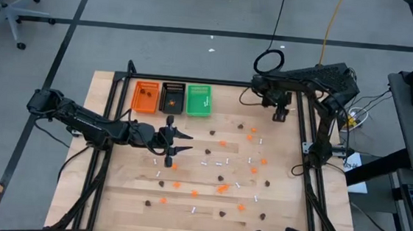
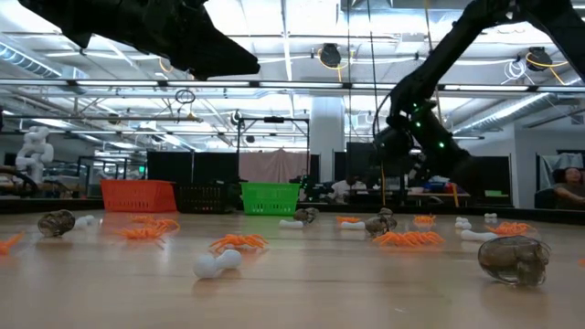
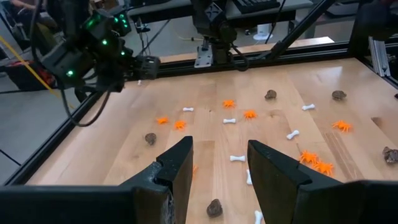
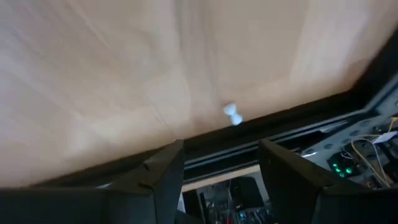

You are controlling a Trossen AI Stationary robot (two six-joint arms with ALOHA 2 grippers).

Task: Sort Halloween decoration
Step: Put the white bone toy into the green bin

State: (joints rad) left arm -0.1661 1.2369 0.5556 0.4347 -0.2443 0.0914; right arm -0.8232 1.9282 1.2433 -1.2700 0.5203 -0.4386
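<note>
Table [image 1: 111, 196]: wood top. Left gripper [image 1: 184, 142] mid-table, jaws wide, empty. Right gripper [image 1: 281, 115] at far right corner, jaws apart, empty. Trays [image 1: 173, 98] at far edge. Orange blobs [image 1: 221, 188], brown blobs [image 1: 267, 184], white sticks [image 1: 222, 162] scattered over table.

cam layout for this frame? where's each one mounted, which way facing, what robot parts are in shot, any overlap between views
High: above the table, looking straight down; both arms, left gripper mid-table, right gripper at the far right edge.
Low: at tabletop height, looking level across to the orange tray, black tray, green tray; both arms overhead.
Left wrist: past its own open fingers over scattered trinkets; right arm beyond.
Right wrist: past its own open fingers at the table edge and one white stick.
Shared: high and low both show all three trays.
</note>
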